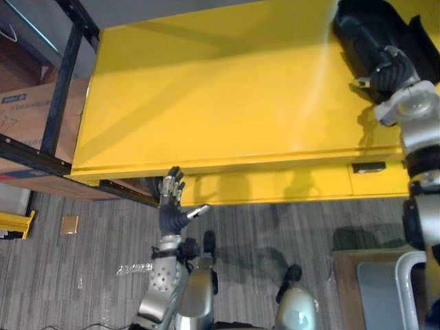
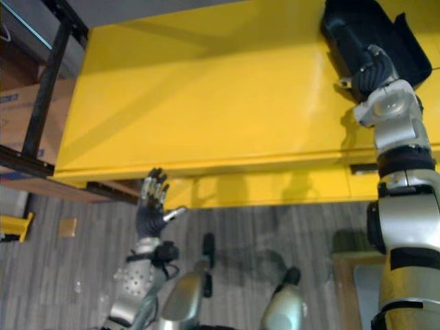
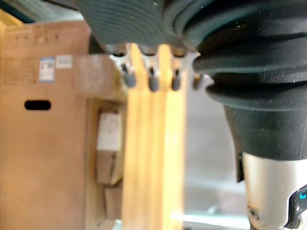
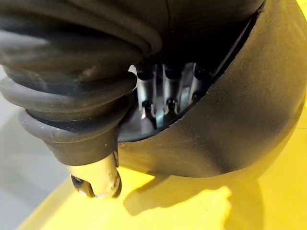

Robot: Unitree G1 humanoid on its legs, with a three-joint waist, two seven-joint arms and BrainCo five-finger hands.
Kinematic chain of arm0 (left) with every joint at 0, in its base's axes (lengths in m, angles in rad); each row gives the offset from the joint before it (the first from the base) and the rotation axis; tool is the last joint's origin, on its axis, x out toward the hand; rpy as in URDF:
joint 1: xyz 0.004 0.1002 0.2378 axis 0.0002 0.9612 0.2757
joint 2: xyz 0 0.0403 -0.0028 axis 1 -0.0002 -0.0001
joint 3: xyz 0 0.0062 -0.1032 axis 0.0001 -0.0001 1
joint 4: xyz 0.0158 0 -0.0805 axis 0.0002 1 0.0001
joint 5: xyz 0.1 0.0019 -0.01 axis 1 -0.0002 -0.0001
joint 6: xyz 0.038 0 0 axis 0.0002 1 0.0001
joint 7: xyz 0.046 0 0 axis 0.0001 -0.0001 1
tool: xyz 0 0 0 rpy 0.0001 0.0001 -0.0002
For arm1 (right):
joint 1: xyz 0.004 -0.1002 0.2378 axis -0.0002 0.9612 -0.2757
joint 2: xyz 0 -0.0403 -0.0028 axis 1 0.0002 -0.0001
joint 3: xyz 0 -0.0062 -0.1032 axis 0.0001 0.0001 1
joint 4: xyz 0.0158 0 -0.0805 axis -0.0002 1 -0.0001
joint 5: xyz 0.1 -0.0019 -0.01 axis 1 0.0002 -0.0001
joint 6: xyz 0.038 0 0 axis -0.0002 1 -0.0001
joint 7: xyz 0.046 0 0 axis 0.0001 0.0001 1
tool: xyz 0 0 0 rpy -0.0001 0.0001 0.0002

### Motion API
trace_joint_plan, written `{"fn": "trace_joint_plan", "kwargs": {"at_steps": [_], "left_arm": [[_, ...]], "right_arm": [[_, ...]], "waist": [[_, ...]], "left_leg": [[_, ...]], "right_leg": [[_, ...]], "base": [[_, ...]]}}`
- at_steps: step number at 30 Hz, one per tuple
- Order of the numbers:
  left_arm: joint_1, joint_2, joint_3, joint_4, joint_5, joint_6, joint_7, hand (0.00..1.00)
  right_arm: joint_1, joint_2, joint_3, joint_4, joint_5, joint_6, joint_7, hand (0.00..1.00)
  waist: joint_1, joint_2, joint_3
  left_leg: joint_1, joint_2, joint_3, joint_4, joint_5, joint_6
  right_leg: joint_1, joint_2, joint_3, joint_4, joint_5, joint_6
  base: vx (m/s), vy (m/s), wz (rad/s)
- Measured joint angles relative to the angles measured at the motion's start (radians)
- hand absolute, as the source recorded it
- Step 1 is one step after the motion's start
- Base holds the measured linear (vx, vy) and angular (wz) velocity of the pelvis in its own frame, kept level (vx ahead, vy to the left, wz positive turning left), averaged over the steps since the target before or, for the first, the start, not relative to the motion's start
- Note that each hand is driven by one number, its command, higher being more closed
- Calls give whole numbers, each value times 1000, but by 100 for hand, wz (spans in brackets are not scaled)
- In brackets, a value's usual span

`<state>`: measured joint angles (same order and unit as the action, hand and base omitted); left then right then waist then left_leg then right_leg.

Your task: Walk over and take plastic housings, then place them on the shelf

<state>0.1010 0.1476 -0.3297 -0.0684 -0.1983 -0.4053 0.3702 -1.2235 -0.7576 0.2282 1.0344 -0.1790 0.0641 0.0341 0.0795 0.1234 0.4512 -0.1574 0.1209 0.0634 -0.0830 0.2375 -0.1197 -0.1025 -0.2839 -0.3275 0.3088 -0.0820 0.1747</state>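
Right robot hand [image 1: 393,74] opening at black plastic housing [image 1: 364,31], at far right of yellow shelf [image 1: 220,103]; left robot hand [image 1: 172,206] spread open below the shelf's front edge, over floor [image 1: 275,227]. Left wrist view: straight fingers [image 3: 151,81] before the yellow shelf edge, cardboard box [image 3: 43,143] beside. Right wrist view: fingers [image 4: 165,91] inside the black plastic housing, thumb [image 4: 96,179] outside its wall.

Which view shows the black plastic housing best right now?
The right eye view: the plastic housing lies on the yellow shelf with most of its outline visible beyond the right hand. The left eye view crops it more. The right wrist view shows its dark curved wall from very close.
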Motion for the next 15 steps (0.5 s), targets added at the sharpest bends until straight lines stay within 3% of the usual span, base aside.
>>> {"fn": "trace_joint_plan", "kwargs": {"at_steps": [7,11,15], "left_arm": [[1,0,-7,0,0,0,0,0],[3,1,-8,0,-1,0,0,0],[10,2,-6,-2,-2,1,-2,0]], "right_arm": [[2,5,2,8,9,-32,-47,0],[6,14,1,-3,53,-87,-103,0],[48,21,-11,-146,110,-129,-151,0]], "waist": [[-1,1,-1],[-2,6,-4],[-7,6,-4]], "left_leg": [[0,0,0,0,1,0],[3,0,0,0,1,0],[20,1,2,0,0,-1]], "right_leg": [[1,0,0,0,0,0],[4,0,0,-2,1,1],[26,2,-1,-10,1,1]], "base": [[0,0,0],[0,0,0],[0,0,0]]}}
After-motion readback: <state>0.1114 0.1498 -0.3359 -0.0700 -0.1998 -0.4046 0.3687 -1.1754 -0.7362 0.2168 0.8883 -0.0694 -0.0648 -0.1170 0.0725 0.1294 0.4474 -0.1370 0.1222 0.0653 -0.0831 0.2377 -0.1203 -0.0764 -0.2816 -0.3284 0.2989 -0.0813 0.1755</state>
